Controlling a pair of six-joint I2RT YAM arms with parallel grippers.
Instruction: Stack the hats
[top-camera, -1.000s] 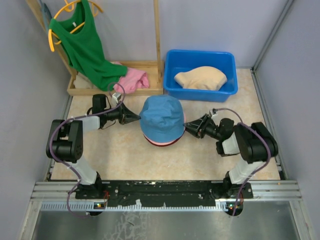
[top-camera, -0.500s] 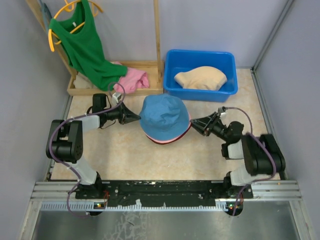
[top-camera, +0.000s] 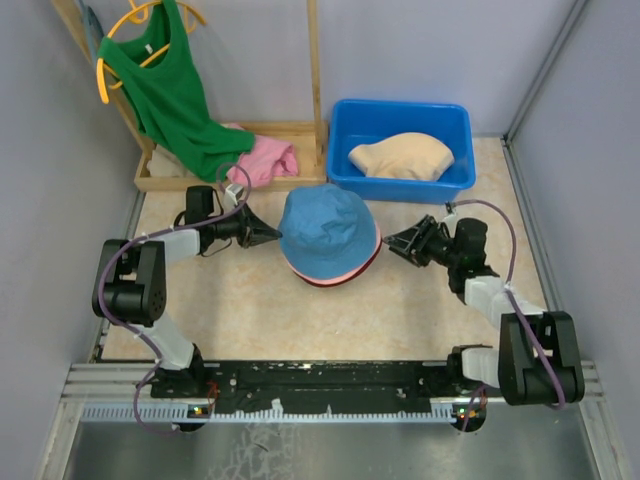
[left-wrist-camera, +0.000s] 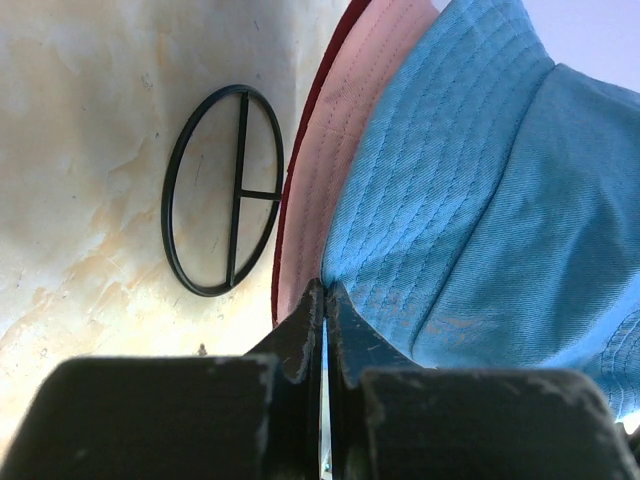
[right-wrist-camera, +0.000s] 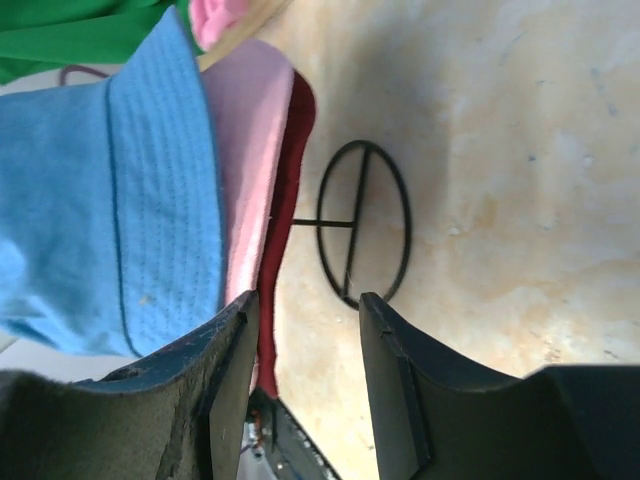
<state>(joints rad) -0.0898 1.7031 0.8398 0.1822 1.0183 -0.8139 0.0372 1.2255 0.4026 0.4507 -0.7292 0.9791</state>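
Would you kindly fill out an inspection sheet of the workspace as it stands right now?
Surface: beige mottled table; no spills seen.
Job's things: blue hat on top of the pink hat and dark red hat, stacked mid-table; beige hat apart, lying in the blue bin.
Clutter: green shirt on a hanger; pink cloth at the foot of the wooden rack.
Grippers: left gripper shut, tips at the stack's brim; right gripper open, holding nothing, just off the opposite side.
Cables: purple cables loop along both arms.
Surroundings: grey walls on three sides; metal rail at the near edge.
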